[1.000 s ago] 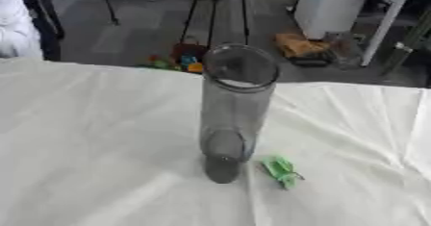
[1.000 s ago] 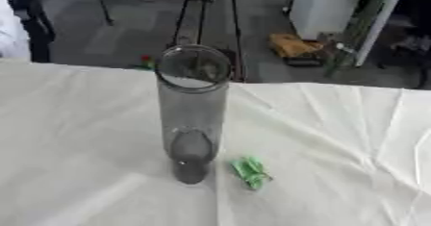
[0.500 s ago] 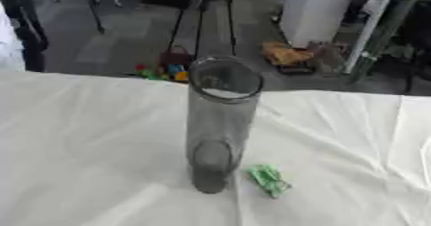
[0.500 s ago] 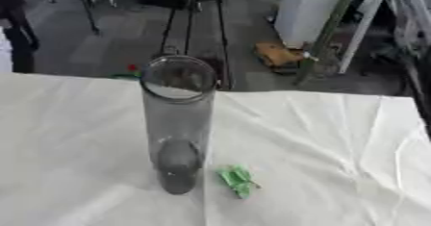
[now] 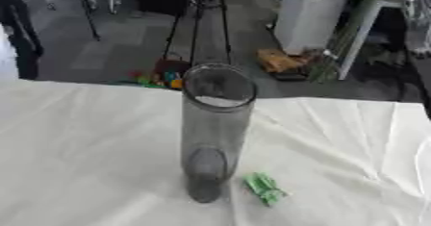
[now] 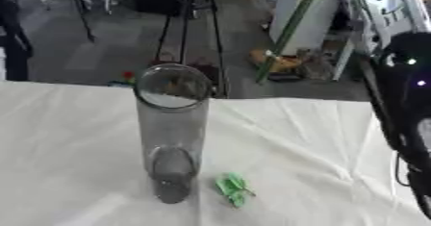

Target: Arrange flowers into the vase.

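Observation:
A tall clear grey vase [image 5: 217, 133] stands upright on the white cloth [image 5: 84, 138], with nothing visible in it. A small green leaf piece [image 5: 264, 188] lies on the cloth just right of its base. A long green stem [image 6: 290, 30] hangs slanted in the air at the upper right, its top end running off the picture. My right arm [image 6: 408, 90], black, comes in along the right edge. A pale blurred part [image 6: 380, 1] above it sits beside the stem's top. How the stem is held is hidden. My left hand does not show.
The table's far edge [image 5: 101, 83] runs just behind the vase. Beyond it on the floor stand black tripod legs [image 5: 198, 23], a white bin [image 5: 307, 18] and some coloured toys [image 5: 156, 76]. The cloth is wrinkled to the vase's right.
The green stem and my right arm have come further into view at the upper right. The camera has shifted; the vase and the leaf piece keep their places on the cloth.

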Motion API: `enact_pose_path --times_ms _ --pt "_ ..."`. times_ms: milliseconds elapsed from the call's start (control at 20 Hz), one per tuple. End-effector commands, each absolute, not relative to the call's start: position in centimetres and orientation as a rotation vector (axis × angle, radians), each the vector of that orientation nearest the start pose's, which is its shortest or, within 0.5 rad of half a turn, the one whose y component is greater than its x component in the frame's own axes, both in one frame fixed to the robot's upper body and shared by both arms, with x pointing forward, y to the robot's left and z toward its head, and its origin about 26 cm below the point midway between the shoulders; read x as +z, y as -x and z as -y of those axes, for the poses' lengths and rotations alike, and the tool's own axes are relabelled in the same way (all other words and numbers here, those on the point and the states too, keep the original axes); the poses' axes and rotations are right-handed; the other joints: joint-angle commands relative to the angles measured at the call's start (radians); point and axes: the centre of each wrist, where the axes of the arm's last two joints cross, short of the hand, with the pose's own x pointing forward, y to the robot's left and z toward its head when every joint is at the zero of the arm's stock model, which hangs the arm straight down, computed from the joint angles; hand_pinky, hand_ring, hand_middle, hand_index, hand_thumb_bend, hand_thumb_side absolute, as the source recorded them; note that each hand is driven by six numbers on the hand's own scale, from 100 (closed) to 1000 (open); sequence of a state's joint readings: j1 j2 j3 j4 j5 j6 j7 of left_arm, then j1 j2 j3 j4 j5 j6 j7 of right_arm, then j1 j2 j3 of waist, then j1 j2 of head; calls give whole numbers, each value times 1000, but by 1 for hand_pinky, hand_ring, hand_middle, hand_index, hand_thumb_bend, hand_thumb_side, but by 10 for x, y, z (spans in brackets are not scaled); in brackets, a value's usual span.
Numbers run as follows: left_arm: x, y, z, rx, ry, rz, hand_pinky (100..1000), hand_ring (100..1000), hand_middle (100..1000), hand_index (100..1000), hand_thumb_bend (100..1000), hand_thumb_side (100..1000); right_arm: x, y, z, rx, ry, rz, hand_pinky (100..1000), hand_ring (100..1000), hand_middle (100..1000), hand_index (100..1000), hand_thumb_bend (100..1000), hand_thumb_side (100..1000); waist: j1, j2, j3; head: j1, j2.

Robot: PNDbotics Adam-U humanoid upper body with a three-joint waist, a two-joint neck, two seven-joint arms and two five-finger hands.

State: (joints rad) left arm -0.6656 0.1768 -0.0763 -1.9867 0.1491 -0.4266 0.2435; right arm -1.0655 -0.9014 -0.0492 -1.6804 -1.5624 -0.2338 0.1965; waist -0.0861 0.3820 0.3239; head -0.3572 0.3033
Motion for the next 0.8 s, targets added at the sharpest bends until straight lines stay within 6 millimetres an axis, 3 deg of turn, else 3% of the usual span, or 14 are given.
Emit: enact_pose_path --times_ms 50,300,550,600,800 --pt "297 -309 -176 -47 -467 -3215 726 830 766 896 239 977 482 -292 315 -396 1432 -2901 100 100 100 113 152 205 3 -17 8 -18 -23" --pt "299 -309 -174 -46 -486 -3207 726 830 766 896 238 977 483 -291 313 -408 1211 -2876 100 100 100 110 168 177 2 -11 28 -46 -46" --pt "299 -309 -174 -46 -490 -3206 726 830 766 896 238 977 481 -291 309 -401 1143 -2885 100 100 100 110 168 177 2 -10 30 -50 -49" --pt "299 -308 -174 -47 -492 -3206 726 830 766 896 234 979 484 -288 309 -411 1125 -2869 100 100 100 105 209 125 4 -8 35 -60 -52" --pt "299 -308 -172 -43 -503 -3202 726 830 766 896 233 980 491 -286 318 -416 1002 -2820 100 100 100 106 205 123 3 -4 50 -79 -51"
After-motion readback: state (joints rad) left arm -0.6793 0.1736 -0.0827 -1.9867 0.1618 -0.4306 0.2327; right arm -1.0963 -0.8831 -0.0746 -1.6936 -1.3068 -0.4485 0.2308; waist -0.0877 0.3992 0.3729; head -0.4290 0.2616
